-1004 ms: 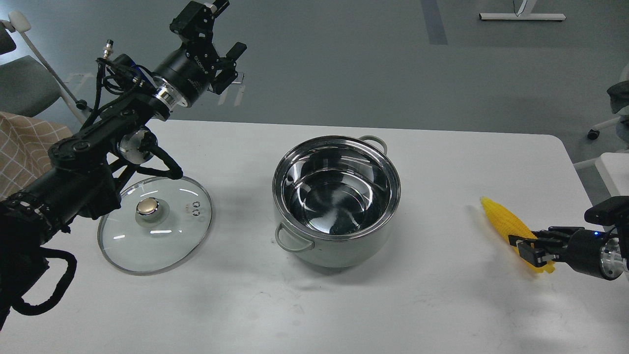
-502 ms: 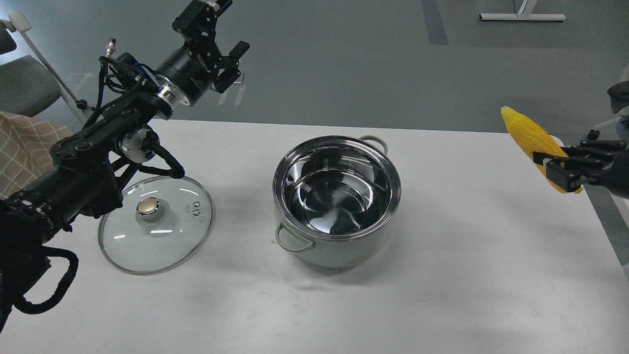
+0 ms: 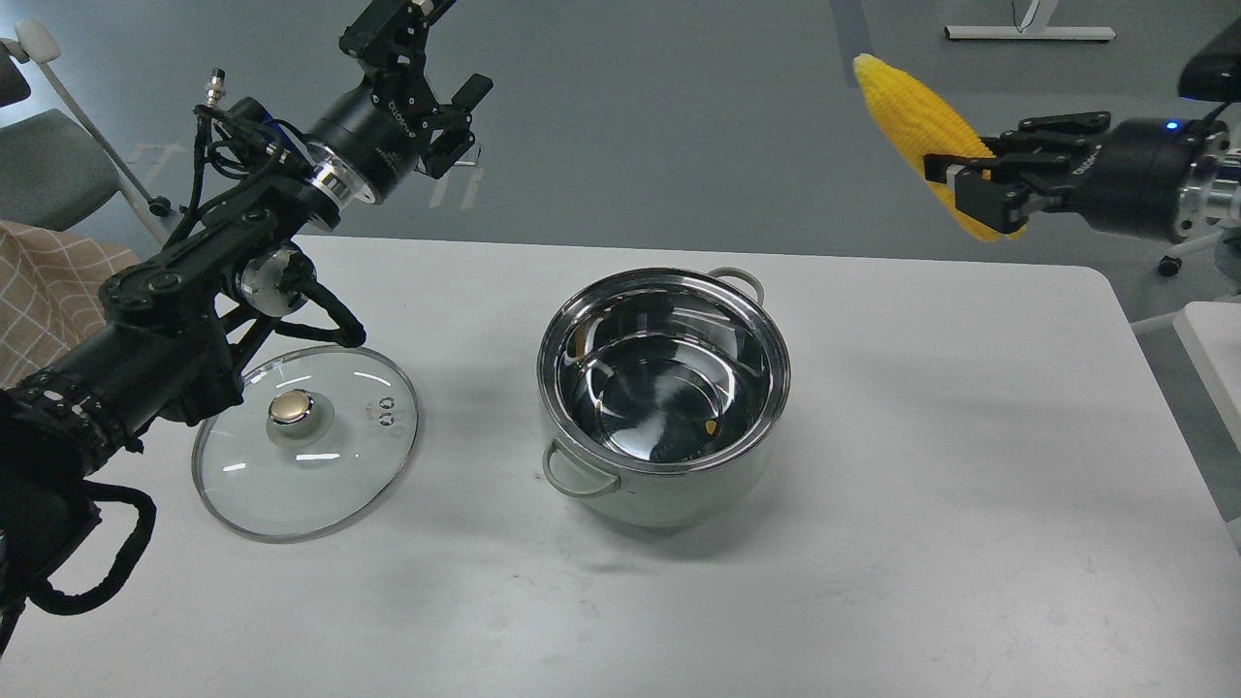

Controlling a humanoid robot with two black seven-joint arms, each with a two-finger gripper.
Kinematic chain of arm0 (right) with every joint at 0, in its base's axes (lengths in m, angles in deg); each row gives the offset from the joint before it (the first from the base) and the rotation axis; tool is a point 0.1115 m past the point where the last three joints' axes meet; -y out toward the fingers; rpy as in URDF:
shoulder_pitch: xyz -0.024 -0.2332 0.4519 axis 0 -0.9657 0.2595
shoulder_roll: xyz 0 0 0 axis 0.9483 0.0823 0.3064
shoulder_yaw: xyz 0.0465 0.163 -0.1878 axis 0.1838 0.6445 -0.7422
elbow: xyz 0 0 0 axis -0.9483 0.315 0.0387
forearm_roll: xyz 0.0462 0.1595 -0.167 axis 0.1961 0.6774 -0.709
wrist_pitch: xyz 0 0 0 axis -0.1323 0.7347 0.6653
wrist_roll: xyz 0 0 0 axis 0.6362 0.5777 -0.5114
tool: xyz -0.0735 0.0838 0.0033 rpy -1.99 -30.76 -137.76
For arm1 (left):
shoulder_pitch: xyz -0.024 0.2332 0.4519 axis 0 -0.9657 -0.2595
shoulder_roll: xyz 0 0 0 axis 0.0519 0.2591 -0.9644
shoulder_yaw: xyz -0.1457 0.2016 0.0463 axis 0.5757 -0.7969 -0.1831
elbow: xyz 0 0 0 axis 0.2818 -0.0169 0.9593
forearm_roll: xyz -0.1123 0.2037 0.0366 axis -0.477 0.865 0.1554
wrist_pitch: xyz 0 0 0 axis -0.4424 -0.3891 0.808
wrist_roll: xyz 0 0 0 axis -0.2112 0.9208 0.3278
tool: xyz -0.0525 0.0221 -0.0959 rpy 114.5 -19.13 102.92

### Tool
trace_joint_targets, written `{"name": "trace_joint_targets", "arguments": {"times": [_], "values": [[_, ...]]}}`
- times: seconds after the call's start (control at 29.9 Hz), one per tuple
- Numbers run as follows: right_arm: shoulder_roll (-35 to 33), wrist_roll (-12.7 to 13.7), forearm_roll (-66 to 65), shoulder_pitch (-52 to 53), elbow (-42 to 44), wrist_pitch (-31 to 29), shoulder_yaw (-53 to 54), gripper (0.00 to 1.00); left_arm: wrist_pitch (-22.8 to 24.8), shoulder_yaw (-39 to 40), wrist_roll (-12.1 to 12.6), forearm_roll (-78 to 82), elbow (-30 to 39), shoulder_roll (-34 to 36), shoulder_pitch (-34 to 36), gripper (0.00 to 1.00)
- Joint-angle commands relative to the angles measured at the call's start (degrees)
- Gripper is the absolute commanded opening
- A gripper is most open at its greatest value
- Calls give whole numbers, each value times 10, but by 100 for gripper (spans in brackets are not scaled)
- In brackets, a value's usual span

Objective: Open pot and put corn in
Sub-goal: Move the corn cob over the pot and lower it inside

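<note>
The pot (image 3: 669,490) stands open at the middle of the white table (image 3: 921,543), its shiny steel inside bare but for small yellow reflections. Its glass lid (image 3: 305,441) with a gold knob lies flat on the table to the pot's left. My right gripper (image 3: 970,184) is shut on the yellow corn (image 3: 911,102) and holds it tilted high in the air, up and to the right of the pot. My left gripper (image 3: 436,58) is raised above the table's far left edge, open and empty, partly cut off by the top of the view.
A chair (image 3: 48,165) and a checked cloth (image 3: 48,291) stand off the table's left side. A white stand (image 3: 1207,339) and a chair wheel (image 3: 1170,264) are at the right, beyond the table's edge.
My right gripper has lifted the corn from the table's right side and carried it up and leftward. The left arm has barely moved.
</note>
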Motion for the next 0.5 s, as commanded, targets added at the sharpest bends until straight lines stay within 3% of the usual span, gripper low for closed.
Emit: {"name": "trace_joint_targets", "arguments": {"times": [0.0, 0.13, 0.47], "values": [[61, 0, 22, 57, 10, 0, -62, 22, -3, 0, 0, 1, 0, -1, 0, 96], [117, 0, 26, 76, 5, 0, -100, 22, -4, 0, 0, 0, 0, -2, 0, 96], [180, 0, 25, 64, 8, 1, -163, 22, -15, -1, 0, 0, 20, -2, 0, 96]]}}
